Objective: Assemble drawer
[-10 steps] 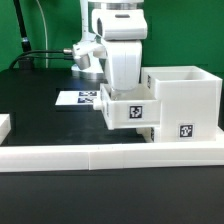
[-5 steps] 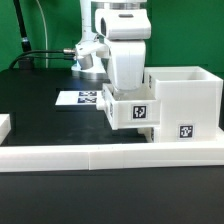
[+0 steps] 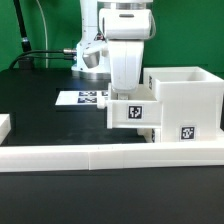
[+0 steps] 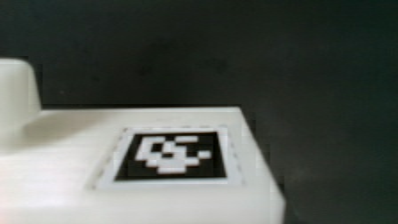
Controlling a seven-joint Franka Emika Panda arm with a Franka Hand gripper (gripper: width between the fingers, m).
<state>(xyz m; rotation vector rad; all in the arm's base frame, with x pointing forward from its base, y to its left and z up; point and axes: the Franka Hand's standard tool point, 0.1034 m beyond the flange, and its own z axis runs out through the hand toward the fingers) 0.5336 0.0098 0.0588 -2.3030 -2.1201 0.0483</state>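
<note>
The white cube-like housing (image 3: 186, 98) stands at the exterior view's right, open on top, with a tag on its front. A small white tray (image 3: 132, 114) with a tag on its face sits against the housing's left side, above the rail. My gripper (image 3: 126, 93) reaches down into this tray and is shut on it; its fingertips are hidden by the tray wall. The wrist view shows the tray's white surface (image 4: 71, 140) with a black-and-white tag (image 4: 175, 154) close up. No fingers show there. A second tray is shut below the first.
The long low white border rail (image 3: 100, 153) runs along the front. The marker board (image 3: 82, 98) lies flat on the black table behind the tray. A white piece (image 3: 4, 126) shows at the exterior view's left edge. Cables hang at the back left.
My gripper and the small tray have shifted together toward the exterior view's right, closer against the housing. The housing has not moved.
</note>
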